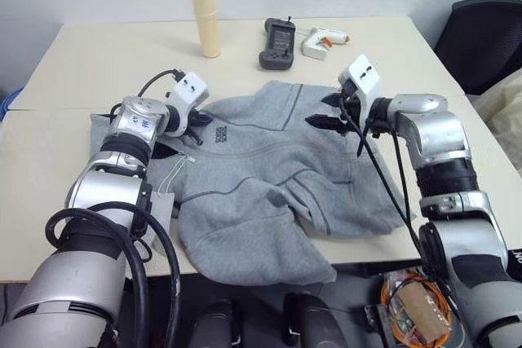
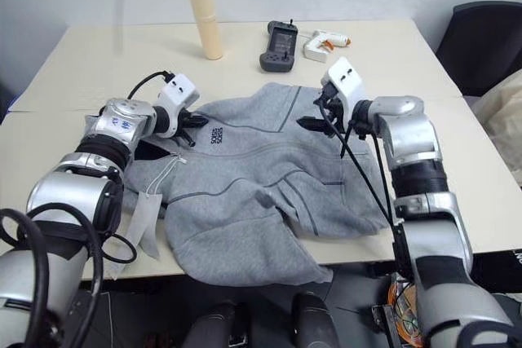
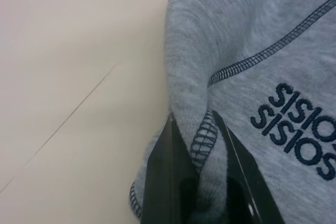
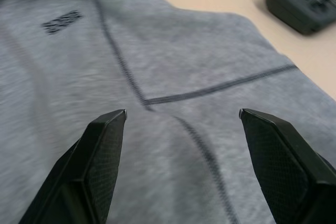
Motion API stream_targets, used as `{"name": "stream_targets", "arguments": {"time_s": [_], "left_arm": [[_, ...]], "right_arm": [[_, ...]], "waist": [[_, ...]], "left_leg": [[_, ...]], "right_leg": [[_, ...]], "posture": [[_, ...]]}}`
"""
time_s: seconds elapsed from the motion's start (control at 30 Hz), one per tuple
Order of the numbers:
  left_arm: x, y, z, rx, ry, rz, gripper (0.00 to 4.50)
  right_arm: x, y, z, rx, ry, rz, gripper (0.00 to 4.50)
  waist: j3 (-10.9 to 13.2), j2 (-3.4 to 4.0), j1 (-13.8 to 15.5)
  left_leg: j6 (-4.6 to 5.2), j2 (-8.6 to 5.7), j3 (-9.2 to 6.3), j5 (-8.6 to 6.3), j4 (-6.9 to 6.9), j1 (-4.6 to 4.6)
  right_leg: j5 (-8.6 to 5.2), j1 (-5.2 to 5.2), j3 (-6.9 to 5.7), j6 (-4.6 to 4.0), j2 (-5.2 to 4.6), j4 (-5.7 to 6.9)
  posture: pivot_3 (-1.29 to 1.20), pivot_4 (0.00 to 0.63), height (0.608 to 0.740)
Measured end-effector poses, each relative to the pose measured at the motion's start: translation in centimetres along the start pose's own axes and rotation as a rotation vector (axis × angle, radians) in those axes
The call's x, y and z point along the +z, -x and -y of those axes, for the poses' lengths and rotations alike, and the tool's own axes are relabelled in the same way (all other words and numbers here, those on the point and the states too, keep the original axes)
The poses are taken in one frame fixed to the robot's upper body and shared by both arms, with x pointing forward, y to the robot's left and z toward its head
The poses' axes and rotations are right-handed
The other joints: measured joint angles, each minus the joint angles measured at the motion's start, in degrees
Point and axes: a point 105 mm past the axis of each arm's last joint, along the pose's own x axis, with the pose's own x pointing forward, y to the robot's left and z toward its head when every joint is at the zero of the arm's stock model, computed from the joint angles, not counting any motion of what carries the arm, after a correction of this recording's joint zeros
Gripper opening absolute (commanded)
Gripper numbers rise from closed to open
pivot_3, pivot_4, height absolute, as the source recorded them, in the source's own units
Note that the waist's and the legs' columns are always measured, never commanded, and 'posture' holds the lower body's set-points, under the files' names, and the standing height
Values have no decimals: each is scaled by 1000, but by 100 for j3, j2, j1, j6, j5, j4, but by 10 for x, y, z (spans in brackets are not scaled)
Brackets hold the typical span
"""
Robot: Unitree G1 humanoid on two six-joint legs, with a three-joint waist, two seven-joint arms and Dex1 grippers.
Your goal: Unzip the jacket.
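Your left gripper is clamped on a stitched fold of the jacket beside the dark chest logo. Your right gripper hangs just above the fleece with its fingers wide apart, holding nothing.

The main risk is that the left pinch looks to have only a seam edge, not the zip line. If you pull with the right side while that thin fold is your only anchor, the fleece may slide out, or the whole jacket may drag across the worktop instead of the zip opening. I cannot make out the zip pull in any view, so closing the right gripper blindly could bunch plain cloth. The white hang tags trail toward the near edge by the left arm and could snag.

The jacket lies crumpled near the middle of the worktop. It reaches the near edge, where a lobe hangs over. Its long axis seems to run across, roughly parallel to the near edge, with the collar end toward the left edge. The folds make that reading uncertain.
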Motion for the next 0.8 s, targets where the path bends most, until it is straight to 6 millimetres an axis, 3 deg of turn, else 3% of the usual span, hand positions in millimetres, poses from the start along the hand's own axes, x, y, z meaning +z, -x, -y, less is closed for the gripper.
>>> {"name": "stream_targets", "arguments": {"time_s": [0.13, 0.27, 0.47, 0.5, 0.57, 0.67, 0.73, 0.8], "left_arm": [[6, 0, 4, -37, -22, 33, 0], [5, 10, 1, -88, -44, 41, 995], [14, 42, -18, -111, -169, 80, 2810], [15, 48, -19, -126, -181, 89, 2810], [21, 64, -23, -172, -189, 123, 2810], [25, 105, -32, -243, -202, 150, 2810], [8, 139, -33, -301, -204, 110, 2810], [-16, 160, -26, -348, -143, 60, 2810]], "right_arm": [[-1, 14, -31, 92, 49, 11, 3607], [3, 30, -49, 154, 103, 12, 3658], [8, 34, -72, 224, 99, 45, 3658], [11, 35, -77, 243, 104, 65, 3658], [17, 36, -90, 293, 143, 103, 3658], [17, 34, -113, 381, 270, 130, 3658], [14, 33, -125, 443, 347, 140, 3658], [15, 35, -129, 470, 369, 150, 3658]], "waist": [[0, -1, 66], [1, -2, 70], [1, -2, 51], [1, -2, 51], [1, -3, 56], [2, -4, 32], [2, -3, -3], [2, -3, -13]], "left_leg": [[0, 0, -1, 0, 16, -3], [1, 0, -2, 0, 20, -4], [0, 5, -2, -1, 19, -4], [0, 5, -3, -1, 20, -4], [0, 4, -3, -1, 20, -4], [0, 5, 0, -1, 19, -3], [-1, 7, 4, -2, 8, 9], [-1, 10, 5, -1, 2, 18]], "right_leg": [[3, 3, -3, 5, 2, 2], [4, 5, -5, 7, 3, 1], [4, 3, -7, 6, 7, 1], [4, 4, -7, 6, 7, 0], [4, 5, -10, 6, 7, -2], [3, 5, -6, 7, 9, -4], [3, 7, 3, 7, 10, -4], [3, 11, 10, 7, 10, -3]], "posture": [[0, 150, 740], [0, 150, 740], [0, 150, 740], [0, 150, 740], [0, 150, 740], [0, 150, 740], [0, 150, 740], [0, 150, 740]]}}
